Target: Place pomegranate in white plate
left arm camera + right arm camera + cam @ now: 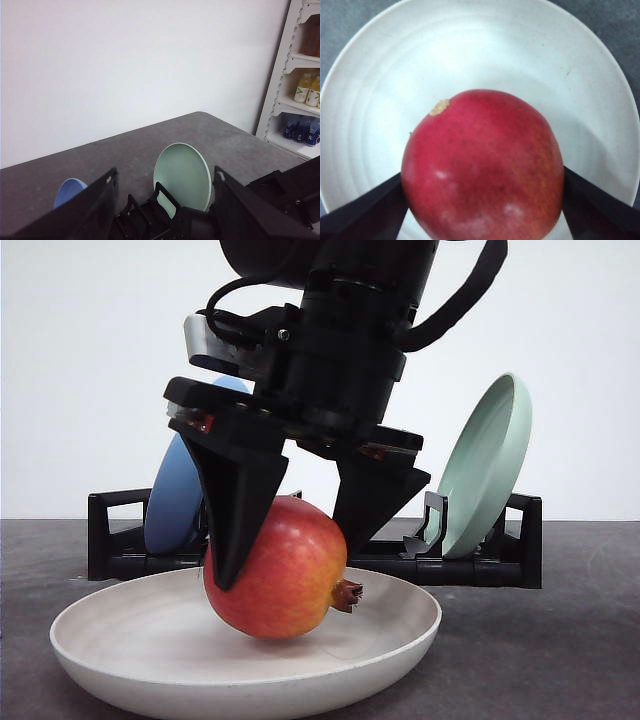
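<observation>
The pomegranate is red fading to orange, its dark calyx pointing right. My right gripper is shut on it, a black finger on each side. The fruit is low inside the white plate at the front of the table, and its underside looks to touch the plate's floor. From the right wrist view the pomegranate sits between the two fingertips of the right gripper, above the middle of the white plate. My left gripper is open, held above the table with nothing in it.
Behind the white plate a black rack holds a blue plate and a pale green plate on edge. The left wrist view looks down on the same rack, and a white shelf of bottles stands past the table.
</observation>
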You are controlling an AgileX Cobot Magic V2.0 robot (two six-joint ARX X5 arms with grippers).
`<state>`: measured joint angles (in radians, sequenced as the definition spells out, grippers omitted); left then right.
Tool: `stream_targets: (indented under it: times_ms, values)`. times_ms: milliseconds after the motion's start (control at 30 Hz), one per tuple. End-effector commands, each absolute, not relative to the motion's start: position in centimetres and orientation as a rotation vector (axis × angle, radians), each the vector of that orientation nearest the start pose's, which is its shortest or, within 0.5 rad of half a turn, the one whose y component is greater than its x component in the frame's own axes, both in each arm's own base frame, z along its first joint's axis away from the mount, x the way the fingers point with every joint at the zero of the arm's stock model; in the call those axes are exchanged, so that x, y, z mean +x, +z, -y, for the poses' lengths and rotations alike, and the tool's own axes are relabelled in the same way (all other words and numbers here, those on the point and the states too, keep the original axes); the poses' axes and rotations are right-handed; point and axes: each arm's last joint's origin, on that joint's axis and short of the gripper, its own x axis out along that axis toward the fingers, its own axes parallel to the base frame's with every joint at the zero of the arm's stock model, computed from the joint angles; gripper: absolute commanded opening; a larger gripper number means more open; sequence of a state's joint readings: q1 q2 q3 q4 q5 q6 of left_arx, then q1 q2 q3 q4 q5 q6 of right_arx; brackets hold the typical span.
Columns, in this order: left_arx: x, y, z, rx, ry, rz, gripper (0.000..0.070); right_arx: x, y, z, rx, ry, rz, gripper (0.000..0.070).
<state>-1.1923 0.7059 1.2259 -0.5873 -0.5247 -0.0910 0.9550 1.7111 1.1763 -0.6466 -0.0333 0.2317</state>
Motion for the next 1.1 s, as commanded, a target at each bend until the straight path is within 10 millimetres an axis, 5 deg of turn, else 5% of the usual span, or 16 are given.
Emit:
stream_targets:
  times_ms: [0, 367, 633, 833, 1067]
  values:
    - [4.7, 44.7, 8.2, -0.045, -0.672, -0.063, 0.036, 19.1, 20.3, -28.0, -0.369, 0.745, -1.174, 0.0527]
    - [4.7, 44.7, 8.2, -0.045, -0.672, -0.063, 0.036, 18.3, 20.2, -28.5, -0.386, 0.76, -1.18, 0.067]
    - [4.7, 44.7, 8.2, -0.044, -0.672, -0.063, 0.036, 18.3, 20.9, -28.3, -0.397, 0.722, -1.144, 0.07]
    - [4.7, 44.7, 8.2, -0.043, -0.672, -0.065, 0.036, 18.0, 25.0, -27.3, -0.398, 0.708, -1.009, 0.07]
    - [4.7, 44.7, 8.2, -0.042, -0.672, -0.065, 0.036, 17.0, 32.5, -24.0, -0.364, 0.642, -0.799, 0.07]
